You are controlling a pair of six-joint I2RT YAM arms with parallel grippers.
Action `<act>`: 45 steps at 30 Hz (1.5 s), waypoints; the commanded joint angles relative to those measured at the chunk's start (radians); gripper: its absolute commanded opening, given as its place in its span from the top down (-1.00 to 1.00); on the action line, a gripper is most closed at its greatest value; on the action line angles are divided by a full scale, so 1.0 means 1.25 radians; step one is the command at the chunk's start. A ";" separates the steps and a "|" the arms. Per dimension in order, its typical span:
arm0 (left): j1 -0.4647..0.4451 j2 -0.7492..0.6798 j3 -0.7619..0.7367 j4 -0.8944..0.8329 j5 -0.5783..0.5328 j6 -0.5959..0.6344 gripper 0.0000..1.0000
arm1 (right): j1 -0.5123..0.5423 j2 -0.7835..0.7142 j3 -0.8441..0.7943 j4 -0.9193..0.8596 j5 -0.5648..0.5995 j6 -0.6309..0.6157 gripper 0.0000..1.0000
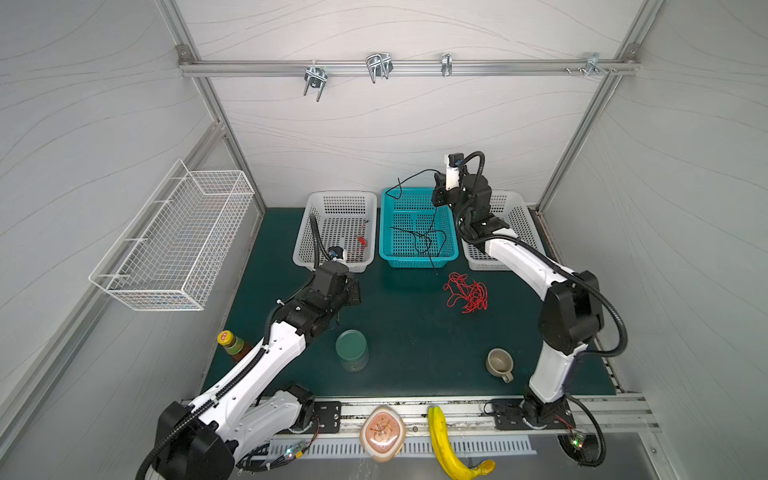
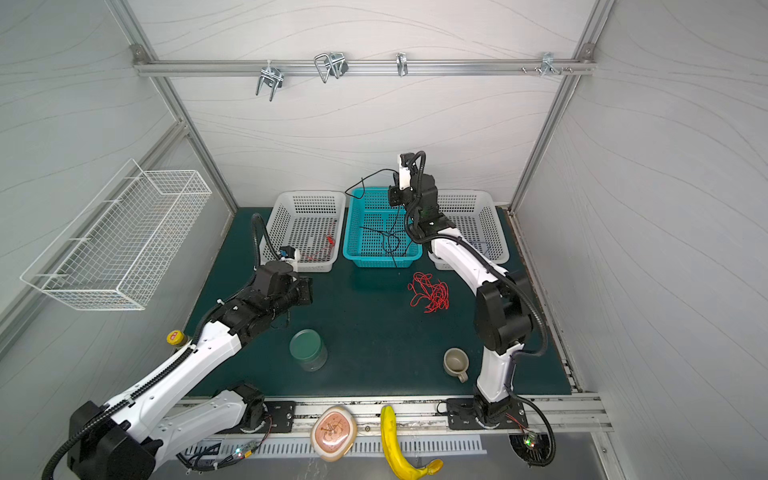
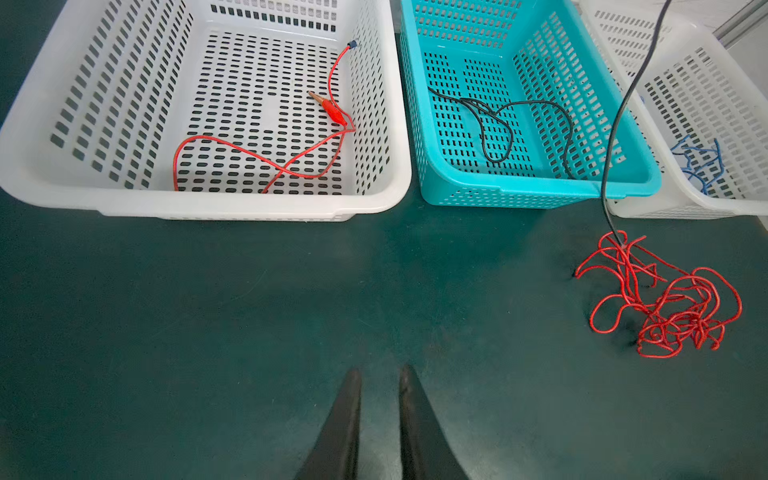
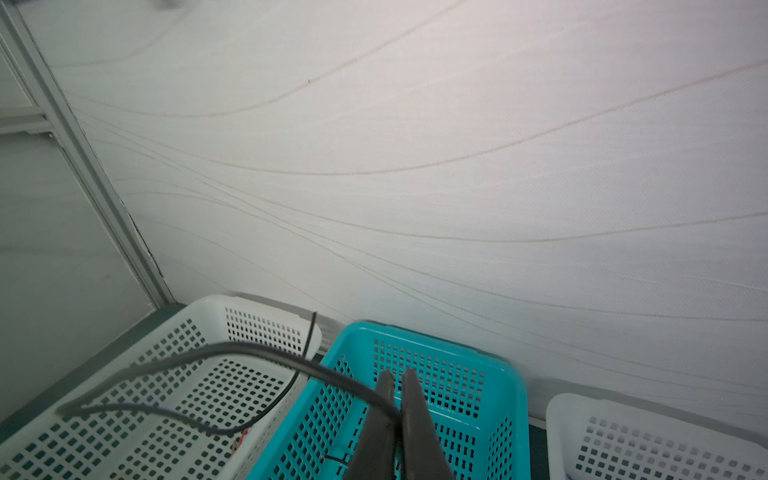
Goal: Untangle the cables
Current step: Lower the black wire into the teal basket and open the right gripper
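The right gripper (image 4: 397, 374) is clenching its jaws on a black cable (image 4: 249, 349), pinching it high above the teal basket (image 1: 451, 249) near the back wall. From that pinch one stretch is looping out to the side, and the other is hanging straight down past the basket's front rim. Its lower end is hanging free in the air, apart from the red tangle (image 3: 665, 303). The left gripper (image 3: 380, 374) is hovering low over the bare mat with its jaws slightly parted and nothing between them, well apart from the tangle. Further out, another black cable (image 3: 494, 124) is lying in the teal basket. A red clip lead (image 3: 266, 162) is sitting in the left white basket (image 3: 249, 208), and a blue wire (image 3: 702, 162) in the right white basket (image 3: 673, 208). The step in hand looks like drawing the black cable clear for the teal basket. The next move probably calls for letting go over the basket.
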 commanded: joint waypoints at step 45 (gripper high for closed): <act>0.002 0.052 0.036 0.003 0.059 0.005 0.53 | -0.019 0.109 0.045 -0.316 0.048 0.051 0.08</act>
